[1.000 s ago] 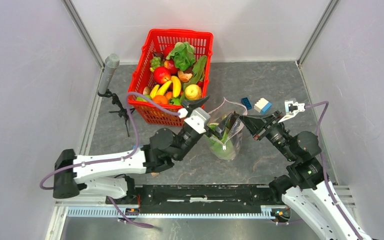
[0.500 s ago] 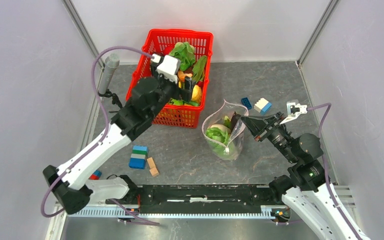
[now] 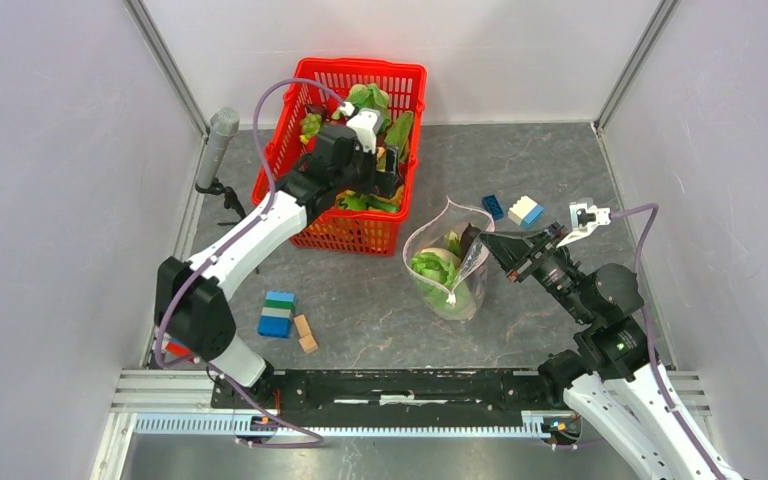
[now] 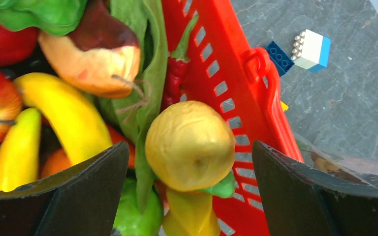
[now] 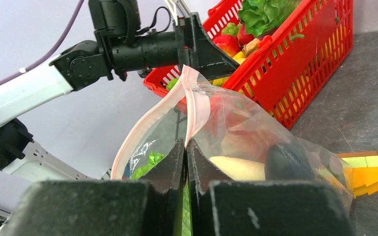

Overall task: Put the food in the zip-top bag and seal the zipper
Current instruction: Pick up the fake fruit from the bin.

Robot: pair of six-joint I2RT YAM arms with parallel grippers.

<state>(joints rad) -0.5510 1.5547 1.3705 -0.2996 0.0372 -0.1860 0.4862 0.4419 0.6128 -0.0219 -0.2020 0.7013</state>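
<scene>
No readable text, labels, brands, numbers or signs on anything in view.

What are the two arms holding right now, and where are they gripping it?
The right arm's fingers pinch the zip-top bag by its pink zipper edge. The left arm's fingers hold nothing, open over a yellow fruit.

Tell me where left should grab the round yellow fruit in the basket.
Grip the yellow fruit across its widest middle, straight down from above. It is round, tops the pile and sits close to the red basket wall, so a side approach looks blocked.
</scene>
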